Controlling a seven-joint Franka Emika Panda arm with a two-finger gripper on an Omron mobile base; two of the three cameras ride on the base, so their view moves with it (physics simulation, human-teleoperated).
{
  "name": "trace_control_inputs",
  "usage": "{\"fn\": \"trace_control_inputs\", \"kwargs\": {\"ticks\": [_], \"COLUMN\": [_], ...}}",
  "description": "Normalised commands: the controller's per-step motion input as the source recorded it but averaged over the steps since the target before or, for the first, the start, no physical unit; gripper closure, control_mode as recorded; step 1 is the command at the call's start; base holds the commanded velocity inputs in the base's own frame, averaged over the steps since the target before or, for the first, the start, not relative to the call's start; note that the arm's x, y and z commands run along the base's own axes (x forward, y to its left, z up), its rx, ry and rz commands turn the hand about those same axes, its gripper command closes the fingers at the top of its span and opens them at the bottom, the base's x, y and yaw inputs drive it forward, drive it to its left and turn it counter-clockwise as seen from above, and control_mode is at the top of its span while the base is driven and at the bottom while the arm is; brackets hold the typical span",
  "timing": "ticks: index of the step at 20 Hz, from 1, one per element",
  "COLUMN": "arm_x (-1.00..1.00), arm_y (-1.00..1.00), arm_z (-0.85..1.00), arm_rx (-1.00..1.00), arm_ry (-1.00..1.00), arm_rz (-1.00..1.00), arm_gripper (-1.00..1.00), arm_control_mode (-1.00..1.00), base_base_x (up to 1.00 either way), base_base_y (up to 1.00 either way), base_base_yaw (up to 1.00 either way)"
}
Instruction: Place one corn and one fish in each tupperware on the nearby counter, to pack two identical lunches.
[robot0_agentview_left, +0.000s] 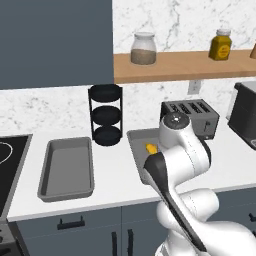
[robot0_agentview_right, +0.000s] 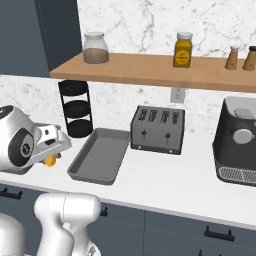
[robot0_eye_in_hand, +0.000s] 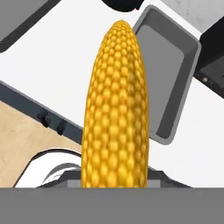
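Note:
My gripper (robot0_agentview_right: 51, 156) is shut on a bright yellow corn (robot0_eye_in_hand: 116, 109), which stands lengthwise up the middle of the hand view. The same corn shows as a small yellow spot (robot0_agentview_left: 151, 148) beside my arm and as a yellow tip (robot0_agentview_right: 50, 160) under the hand. It hangs in the air above the white counter (robot0_agentview_left: 112, 165), close to the right tupperware (robot0_agentview_left: 136, 145), whose grey inside (robot0_eye_in_hand: 175, 74) lies bare just past the cob's tip. The left tupperware (robot0_agentview_left: 66, 169) sits bare too. The fish is out of view.
A black three-tier rack (robot0_agentview_left: 105, 114) stands between the two containers at the back. A dark toaster (robot0_agentview_right: 157, 129) is right of the right tupperware (robot0_agentview_right: 100, 155), and a black appliance (robot0_agentview_right: 240, 142) stands farther right. A cooktop (robot0_agentview_left: 10, 155) is at far left. Jars line the wooden shelf (robot0_agentview_right: 150, 70).

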Motion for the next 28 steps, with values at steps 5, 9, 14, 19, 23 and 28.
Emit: {"fn": "trace_control_inputs", "kwargs": {"ticks": [5, 9, 14, 19, 23, 28], "arm_x": [0.27, 0.39, 0.54, 0.65, 0.47, 0.32], "arm_y": [-0.58, -0.64, -0.56, -0.12, 0.00, 0.00], "arm_z": [-0.41, -0.34, -0.18, -0.02, -0.05, -0.28], "arm_rx": [0.01, 0.18, 0.29, 0.23, 0.00, 0.00], "arm_ry": [0.04, 0.00, 0.00, 0.01, 0.02, 0.00], "arm_rz": [-0.06, -0.18, -0.16, -0.10, -0.03, -0.01], "arm_gripper": [1.00, 1.00, 1.00, 1.00, 1.00, 1.00], "arm_control_mode": [-1.00, -1.00, -1.00, -1.00, -1.00, -1.00], "base_base_x": [0.00, 0.00, 0.00, 0.00, 0.00, 0.00], "base_base_y": [0.00, 0.00, 0.00, 0.00, 0.00, 0.00], "base_base_yaw": [0.00, 0.00, 0.00, 0.00, 0.00, 0.00]}}
